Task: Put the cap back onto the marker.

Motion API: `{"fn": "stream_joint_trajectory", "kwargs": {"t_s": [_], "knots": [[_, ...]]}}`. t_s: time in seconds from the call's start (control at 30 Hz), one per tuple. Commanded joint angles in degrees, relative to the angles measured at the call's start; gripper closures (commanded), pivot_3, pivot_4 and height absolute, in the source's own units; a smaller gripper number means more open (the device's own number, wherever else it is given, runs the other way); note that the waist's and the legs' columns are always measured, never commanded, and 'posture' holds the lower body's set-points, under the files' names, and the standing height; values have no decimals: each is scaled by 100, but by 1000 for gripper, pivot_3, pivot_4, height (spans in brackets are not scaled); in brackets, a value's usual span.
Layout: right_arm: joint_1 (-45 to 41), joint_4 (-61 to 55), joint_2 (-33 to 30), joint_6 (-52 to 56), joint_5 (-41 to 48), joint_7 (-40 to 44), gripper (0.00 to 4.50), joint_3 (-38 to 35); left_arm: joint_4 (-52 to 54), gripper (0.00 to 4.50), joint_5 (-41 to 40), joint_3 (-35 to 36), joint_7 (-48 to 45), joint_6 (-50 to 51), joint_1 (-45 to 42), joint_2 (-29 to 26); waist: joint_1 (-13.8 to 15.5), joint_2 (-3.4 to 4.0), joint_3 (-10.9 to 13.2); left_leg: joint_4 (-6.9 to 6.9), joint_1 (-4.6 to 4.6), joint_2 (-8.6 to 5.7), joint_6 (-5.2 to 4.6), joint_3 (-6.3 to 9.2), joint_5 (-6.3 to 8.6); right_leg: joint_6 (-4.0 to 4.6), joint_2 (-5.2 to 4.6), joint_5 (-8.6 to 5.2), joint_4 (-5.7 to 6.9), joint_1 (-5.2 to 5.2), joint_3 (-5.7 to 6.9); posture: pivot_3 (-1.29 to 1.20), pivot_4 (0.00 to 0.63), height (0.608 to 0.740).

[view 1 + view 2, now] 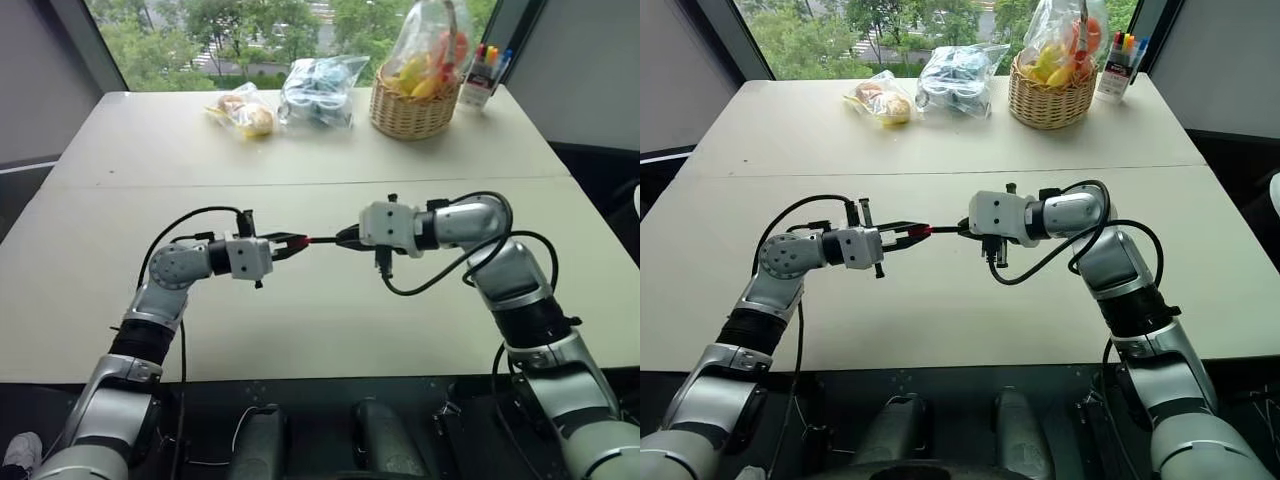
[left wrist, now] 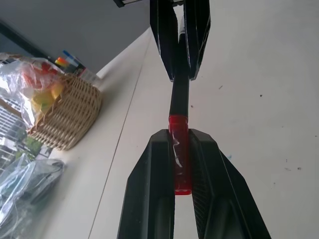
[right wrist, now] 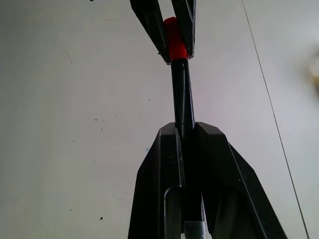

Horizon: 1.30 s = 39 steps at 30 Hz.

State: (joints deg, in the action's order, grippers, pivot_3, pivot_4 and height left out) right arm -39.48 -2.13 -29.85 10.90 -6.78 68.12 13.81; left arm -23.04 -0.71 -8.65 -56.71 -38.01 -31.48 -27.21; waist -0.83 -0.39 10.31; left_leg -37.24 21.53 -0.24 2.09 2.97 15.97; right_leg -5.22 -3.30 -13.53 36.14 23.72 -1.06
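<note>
Above the middle of the table, my two grippers face each other tip to tip. My left gripper [image 1: 292, 243] is shut on the small red cap [image 2: 179, 149]. My right gripper [image 1: 345, 238] is shut on the thin black marker [image 3: 182, 102], whose barrel bridges the gap between them. The marker's end sits inside the cap [image 3: 175, 39], so cap and barrel form one straight line. Both are held in the air, well off the tabletop.
At the far side of the beige table [image 1: 300, 330] stand a wicker basket [image 1: 412, 112] of wrapped fruit, a cup of coloured pens [image 1: 483, 72], and two plastic bags [image 1: 320, 90] [image 1: 243, 110]. A seam [image 1: 300, 183] crosses the table.
</note>
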Motion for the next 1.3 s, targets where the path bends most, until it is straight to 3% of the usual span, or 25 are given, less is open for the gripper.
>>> {"fn": "stream_joint_trajectory", "kwargs": {"t_s": [0.03,0.37,0.5,0.97,1.3], "knots": [[-234,-682,507,-279,430,43,4435,451,548,4500,-319,-463,-45,-224,-449,613,0,0,0,0,0,0,0,0,0,0,0,0,0,0,0,0,150,740],[-242,-678,497,-320,395,162,4435,412,469,4500,-244,-515,-400,-310,-515,548,-2,0,0,0,0,0,0,0,0,0,0,0,0,0,0,0,150,740],[-238,-674,471,-327,367,195,4435,402,350,4500,154,-554,-278,-474,-588,524,1,0,0,0,0,0,0,-1,0,0,0,0,0,0,0,0,150,740],[-216,-679,436,-351,318,289,4435,365,407,4500,156,-522,-227,-429,-482,629,0,0,0,0,0,0,0,0,0,0,1,0,0,0,0,0,150,740],[-269,-364,295,-516,170,222,4435,232,563,4500,39,-313,-177,171,-269,463,-2,0,0,0,0,0,0,0,0,0,1,0,0,0,0,0,150,740]]}}
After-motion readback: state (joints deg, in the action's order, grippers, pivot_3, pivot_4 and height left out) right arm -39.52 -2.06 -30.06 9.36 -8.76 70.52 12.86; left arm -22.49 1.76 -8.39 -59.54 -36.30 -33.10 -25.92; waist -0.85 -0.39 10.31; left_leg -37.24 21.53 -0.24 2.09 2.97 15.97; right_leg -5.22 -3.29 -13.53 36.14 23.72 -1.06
